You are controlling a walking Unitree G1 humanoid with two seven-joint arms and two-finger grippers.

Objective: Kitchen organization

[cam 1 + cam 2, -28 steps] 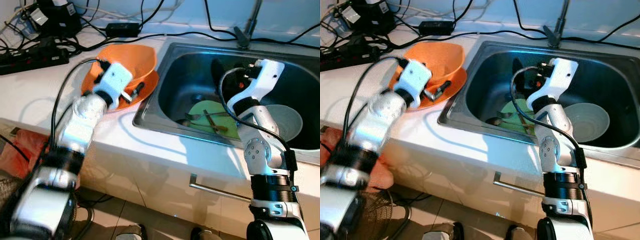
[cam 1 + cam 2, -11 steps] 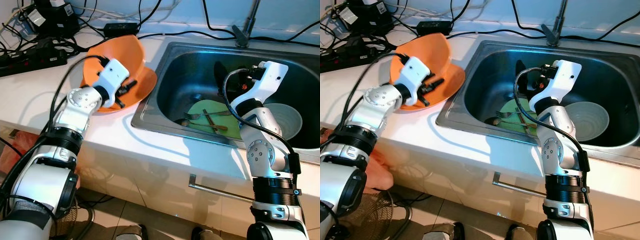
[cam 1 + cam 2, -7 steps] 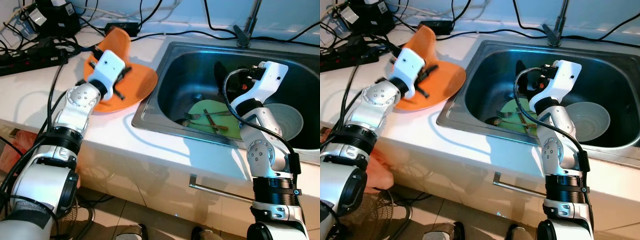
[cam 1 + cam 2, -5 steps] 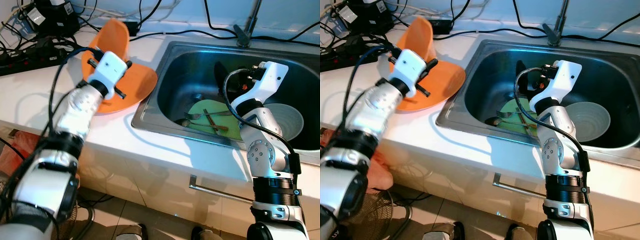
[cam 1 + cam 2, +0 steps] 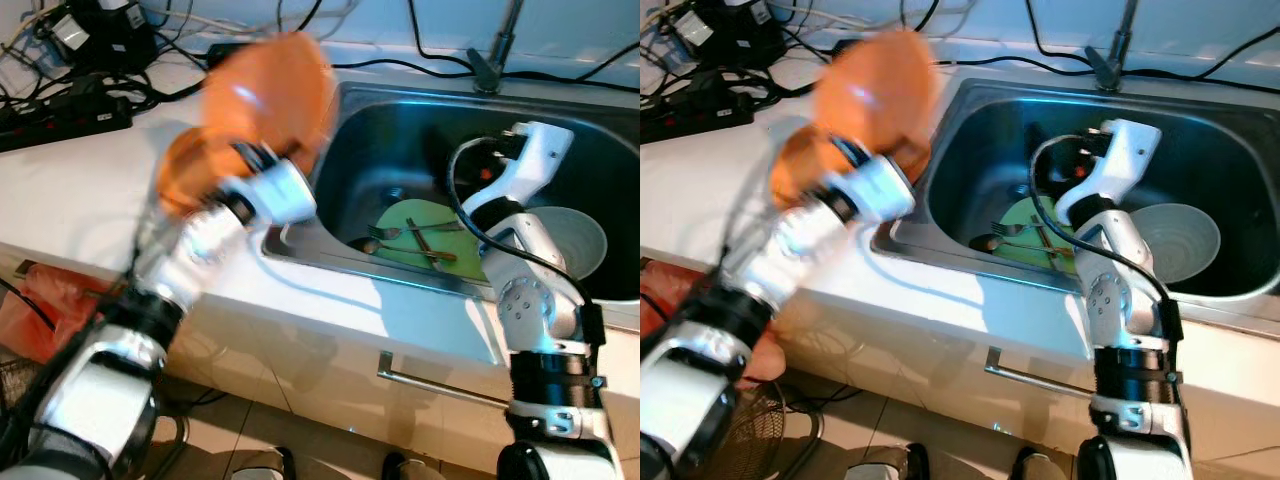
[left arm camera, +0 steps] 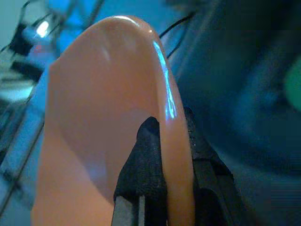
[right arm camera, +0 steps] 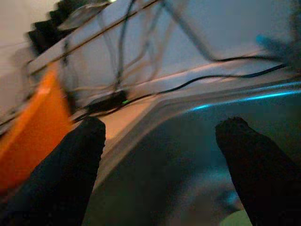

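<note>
Left eye view: a blurred left gripper [image 6: 171,141] clenches the rim of an orange bowl [image 5: 268,90], lifted above the white counter [image 5: 70,190] at upper left centre, beside the steel sink [image 5: 345,215]. At centre right, the right gripper [image 7: 162,141] hovers above the sink, fingers spread and holding nothing. Lower in the basin lie a green plate [image 5: 425,232] with cutlery and a grey bowl [image 5: 575,240].

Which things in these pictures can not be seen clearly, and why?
- Orange bowl: motion-blurred in both eye views.
- Orange plate: blurred, partly behind the left arm.
- Green plate: right arm covers one edge.
- Cutlery on it: too small to count.
</note>
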